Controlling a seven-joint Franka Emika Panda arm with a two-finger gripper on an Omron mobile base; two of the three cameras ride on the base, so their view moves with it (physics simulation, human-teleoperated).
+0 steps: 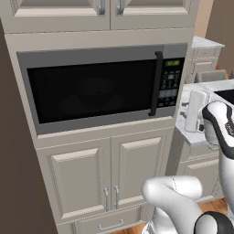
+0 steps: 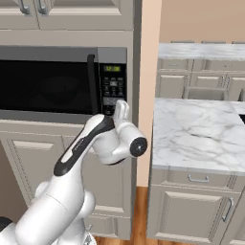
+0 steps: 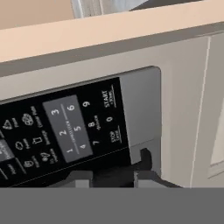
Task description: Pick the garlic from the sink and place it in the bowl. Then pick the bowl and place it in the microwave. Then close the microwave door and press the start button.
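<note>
The microwave (image 1: pixel 103 89) fills the upper left of the left base view, its microwave door (image 1: pixel 91 91) shut; the claw (image 2: pixel 120 109) sits at the keypad panel (image 2: pixel 113 85) in the right base view's centre; whether its fingers are wide or narrow I cannot tell; the START key (image 3: pixel 106 99) lies mid-frame in the hand view.

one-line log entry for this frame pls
phase: press start | microwave door: closed | gripper: at keypad panel, state unclear | START button: in hand view, contact not confirmed
</note>
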